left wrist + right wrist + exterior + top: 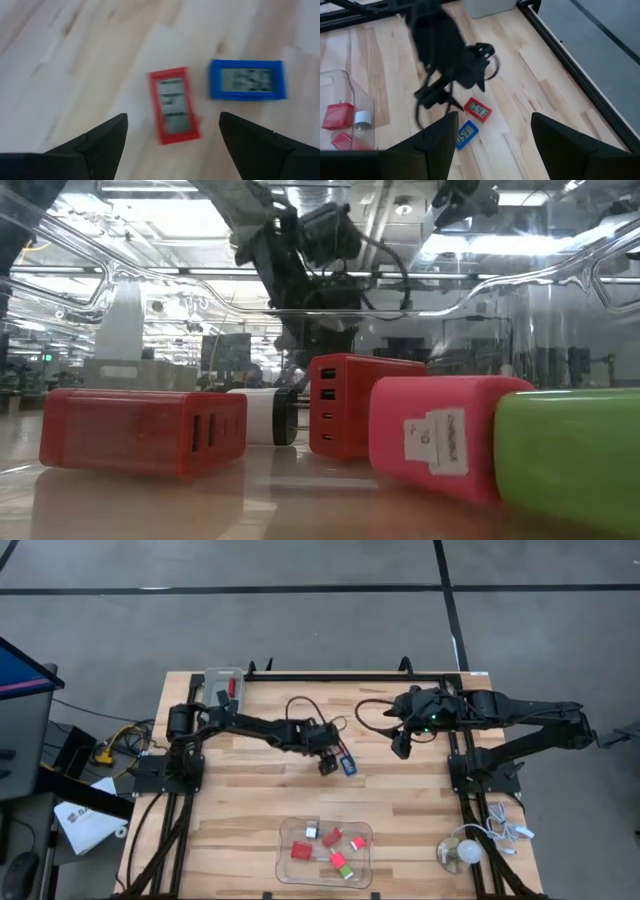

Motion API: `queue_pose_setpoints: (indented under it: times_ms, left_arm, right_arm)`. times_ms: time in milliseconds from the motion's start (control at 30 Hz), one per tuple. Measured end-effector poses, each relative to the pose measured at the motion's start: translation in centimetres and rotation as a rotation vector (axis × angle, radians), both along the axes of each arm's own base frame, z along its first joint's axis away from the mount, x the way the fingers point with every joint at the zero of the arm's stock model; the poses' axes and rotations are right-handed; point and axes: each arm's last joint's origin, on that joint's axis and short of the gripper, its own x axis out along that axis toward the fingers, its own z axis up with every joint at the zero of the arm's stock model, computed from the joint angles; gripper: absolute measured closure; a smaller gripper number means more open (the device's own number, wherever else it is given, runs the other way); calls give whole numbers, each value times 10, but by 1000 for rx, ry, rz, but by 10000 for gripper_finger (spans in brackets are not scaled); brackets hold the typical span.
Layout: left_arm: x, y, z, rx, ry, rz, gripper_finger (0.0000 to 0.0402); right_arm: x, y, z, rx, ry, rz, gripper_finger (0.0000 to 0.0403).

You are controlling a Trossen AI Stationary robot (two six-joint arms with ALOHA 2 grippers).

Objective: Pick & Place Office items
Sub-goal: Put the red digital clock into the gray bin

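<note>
Above the table's middle, my left gripper (172, 137) hangs wide open and empty over the red clock (173, 105), beside the blue clock (248, 80)

Left tool (328, 762) open, lowered; right tool (400, 745) open, raised.

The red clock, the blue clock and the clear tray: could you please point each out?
red clock (173, 105), left wrist view, on its pale display.
blue clock (247, 79), left wrist view, on its display.
clear tray (284, 862), high view, on its left rim.
</note>
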Motion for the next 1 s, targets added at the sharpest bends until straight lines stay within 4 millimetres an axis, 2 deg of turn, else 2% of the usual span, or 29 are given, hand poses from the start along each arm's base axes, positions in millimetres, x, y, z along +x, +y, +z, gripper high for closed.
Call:
queue_pose_setpoints:
  times_ms: [133, 500, 800, 900, 1000]
  left_arm:
    - [-3, 10, -1, -37, 13, 36, 92]
    - [-2, 10, -4, -97, 2, 64, 92]
    - [1, -13, -4, -107, -11, 27, 92]
    - [3, -13, -2, -128, -43, 9, 92]
    - [7, -4, -6, -127, -63, 10, 92]
  right_arm:
    - [0, 0, 0, -10, 0, 8, 159]
    - [2, 0, 2, -47, -11, 40, 159]
    - [2, 6, 3, -50, -16, 75, 159]
    - [2, 9, 3, -50, -16, 87, 159]
    - [2, 11, 3, -51, -24, 96, 159]
